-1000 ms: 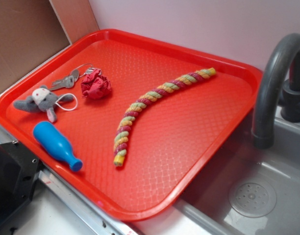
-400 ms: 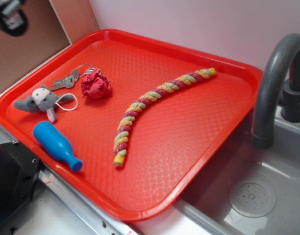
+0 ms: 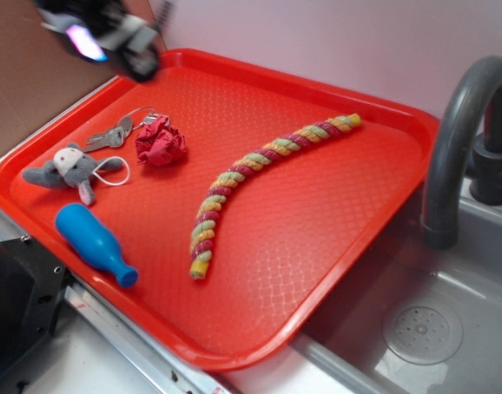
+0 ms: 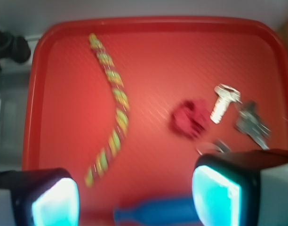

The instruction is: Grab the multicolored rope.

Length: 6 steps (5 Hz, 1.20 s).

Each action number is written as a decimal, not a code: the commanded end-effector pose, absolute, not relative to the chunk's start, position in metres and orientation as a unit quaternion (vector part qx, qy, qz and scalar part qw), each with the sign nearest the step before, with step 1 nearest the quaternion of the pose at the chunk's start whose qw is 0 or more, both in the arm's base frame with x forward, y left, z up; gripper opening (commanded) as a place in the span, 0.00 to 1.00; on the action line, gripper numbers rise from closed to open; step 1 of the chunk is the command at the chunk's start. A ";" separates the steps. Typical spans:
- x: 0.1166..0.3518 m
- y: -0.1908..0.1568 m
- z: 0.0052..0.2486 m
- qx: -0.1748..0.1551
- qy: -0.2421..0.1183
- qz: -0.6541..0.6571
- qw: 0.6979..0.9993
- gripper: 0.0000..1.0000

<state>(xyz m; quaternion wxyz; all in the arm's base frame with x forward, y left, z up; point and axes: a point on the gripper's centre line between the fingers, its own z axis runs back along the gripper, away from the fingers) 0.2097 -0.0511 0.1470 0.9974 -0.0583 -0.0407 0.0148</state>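
The multicolored rope (image 3: 235, 174) lies in a long curve across the middle of the red tray (image 3: 341, 238), its yellow, green and maroon strands twisted together. In the wrist view the multicolored rope (image 4: 116, 94) runs down the left half of the picture. My gripper (image 3: 120, 41) is a blurred shape high above the tray's far left corner, well away from the rope. In the wrist view my gripper (image 4: 134, 202) is open, its two lit pads (image 4: 214, 197) wide apart with nothing held between them.
A blue bottle (image 3: 95, 242) lies near the tray's front left edge, beside a grey plush toy (image 3: 70, 171). Keys (image 3: 111, 135) and a red cloth ball (image 3: 161, 141) lie further back. A grey faucet (image 3: 460, 139) and sink (image 3: 423, 328) are on the right.
The gripper has come into view from the top left and moved right, over the tray's far left corner. Nothing on the tray has moved.
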 end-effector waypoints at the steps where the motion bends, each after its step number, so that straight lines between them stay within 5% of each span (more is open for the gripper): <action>1: 0.259 -0.070 0.102 -0.032 -0.027 -0.006 0.999 1.00; 3: 0.275 -0.078 0.052 0.011 -0.002 -0.033 0.999 1.00; 6: 0.282 -0.075 0.016 0.008 0.025 -0.050 0.998 1.00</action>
